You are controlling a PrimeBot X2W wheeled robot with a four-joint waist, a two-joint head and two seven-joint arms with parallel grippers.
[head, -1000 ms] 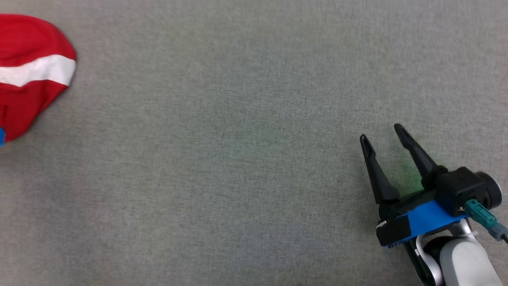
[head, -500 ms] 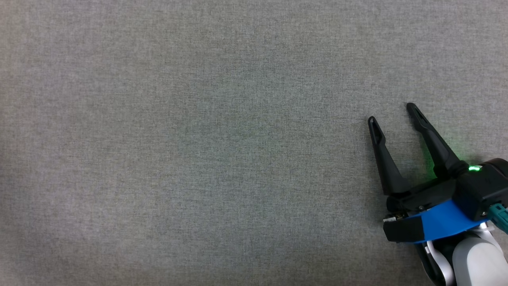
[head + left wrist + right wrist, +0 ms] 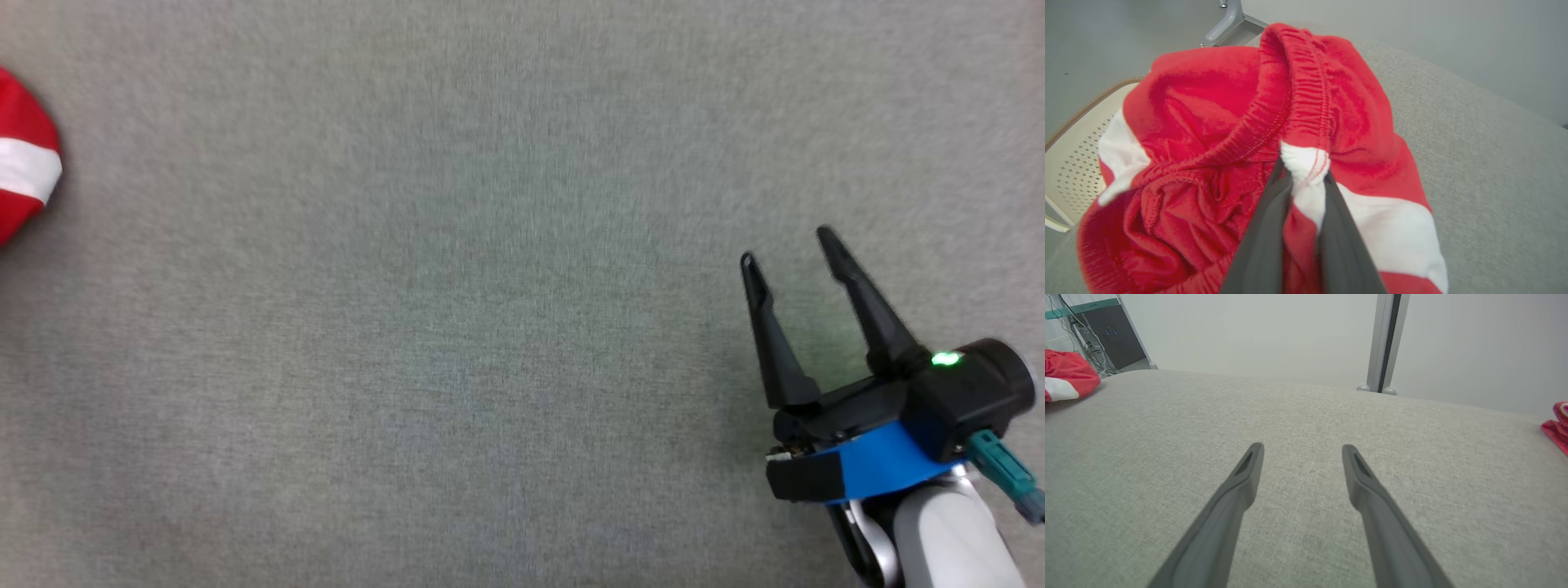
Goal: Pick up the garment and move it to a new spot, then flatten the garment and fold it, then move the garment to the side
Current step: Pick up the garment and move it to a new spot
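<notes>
The camera has swung, bringing the red garment (image 3: 24, 175) back into view at the far left of the table (image 3: 457, 286). The left gripper (image 3: 1303, 169) pinches its elastic waistband, likely a firm hold on limp, light cloth; the right gripper (image 3: 785, 247) stands open.

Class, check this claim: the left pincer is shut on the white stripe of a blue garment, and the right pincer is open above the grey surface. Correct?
No: the garment is red, not blue, as the left wrist view shows. The left pincer grips its white stripe; the right pincer is open.
</notes>
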